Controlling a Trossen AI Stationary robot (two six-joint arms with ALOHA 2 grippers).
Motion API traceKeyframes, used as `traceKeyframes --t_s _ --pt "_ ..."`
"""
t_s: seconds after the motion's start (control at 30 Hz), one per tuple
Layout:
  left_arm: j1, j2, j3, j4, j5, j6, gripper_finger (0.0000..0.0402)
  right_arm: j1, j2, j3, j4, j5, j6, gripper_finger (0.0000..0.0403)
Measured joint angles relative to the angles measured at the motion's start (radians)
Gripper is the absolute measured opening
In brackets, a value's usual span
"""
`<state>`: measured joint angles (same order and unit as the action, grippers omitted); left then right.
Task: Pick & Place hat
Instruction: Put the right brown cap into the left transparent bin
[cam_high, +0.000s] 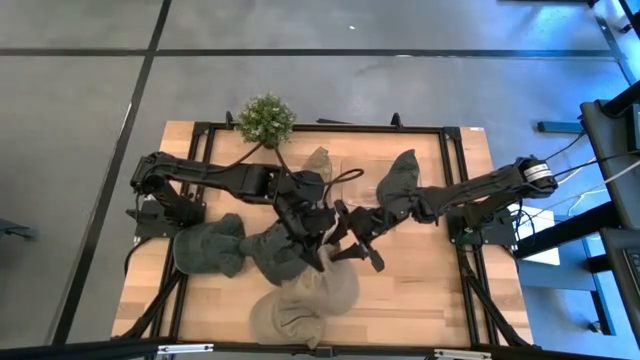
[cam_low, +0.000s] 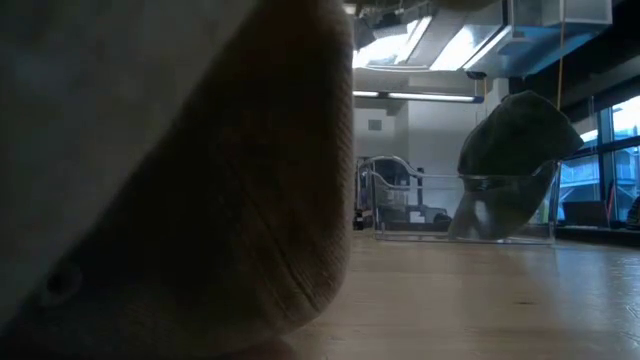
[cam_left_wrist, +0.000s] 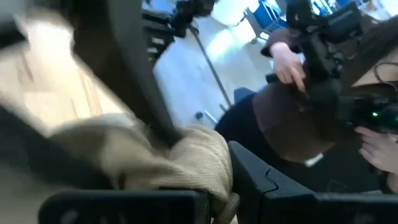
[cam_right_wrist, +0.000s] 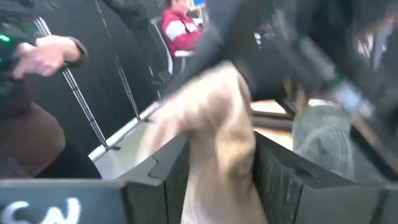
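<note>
A beige ribbed hat (cam_high: 305, 300) lies near the table's near edge and fills the left of the low view (cam_low: 200, 200). Both grippers meet at another beige hat, held up in the air. My left gripper (cam_high: 318, 255) comes in from the left and is shut on beige cloth (cam_left_wrist: 193, 162). My right gripper (cam_high: 352, 250) comes in from the right and is part open around the same hat (cam_right_wrist: 217, 124). Two grey-green hats (cam_high: 210, 248) (cam_high: 280, 255) lie on the table under the left arm. My left gripper pinches the held beige hat's ribbed rim (cam_left_wrist: 205, 168) between its two fingers, slanting down from the far left. The hat hangs above the table. My right gripper has a bunched fold of the same hat's far rim (cam_right_wrist: 221, 162) between its two fingers, slanting down from the right. The cloth stands up between the fingers.
Another grey-green hat (cam_high: 400, 185) sits on a clear stand (cam_low: 460, 215) toward the far right, and a beige hat (cam_high: 318, 165) lies at the far middle. A small plant (cam_high: 266, 118) stands at the far edge. People holding controllers show beyond the table (cam_left_wrist: 292, 62) (cam_right_wrist: 43, 56).
</note>
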<state>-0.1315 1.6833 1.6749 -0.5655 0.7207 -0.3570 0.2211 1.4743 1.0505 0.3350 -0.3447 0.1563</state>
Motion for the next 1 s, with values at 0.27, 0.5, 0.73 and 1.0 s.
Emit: traceKeyframes --t_s 0.27,0.5,0.73,1.0 --pt "-0.008 -0.008 0.000 -0.019 0.007 -0.005 0.0030 0.000 -0.010 0.000 0.005 -0.025 0.053 0.0131" --pt "-0.006 -0.008 0.000 -0.021 0.012 -0.014 0.0031 0.000 -0.010 0.000 0.000 -0.024 0.026 0.0013" --pt "0.015 -0.040 -0.003 -0.036 0.005 -0.033 0.0054 0.000 -0.068 0.000 -0.063 0.016 0.047 0.0007" --pt "0.006 -0.171 -0.002 -0.155 -0.222 0.014 0.0045 0.013 -0.239 0.000 -0.195 0.174 0.044 0.0006"
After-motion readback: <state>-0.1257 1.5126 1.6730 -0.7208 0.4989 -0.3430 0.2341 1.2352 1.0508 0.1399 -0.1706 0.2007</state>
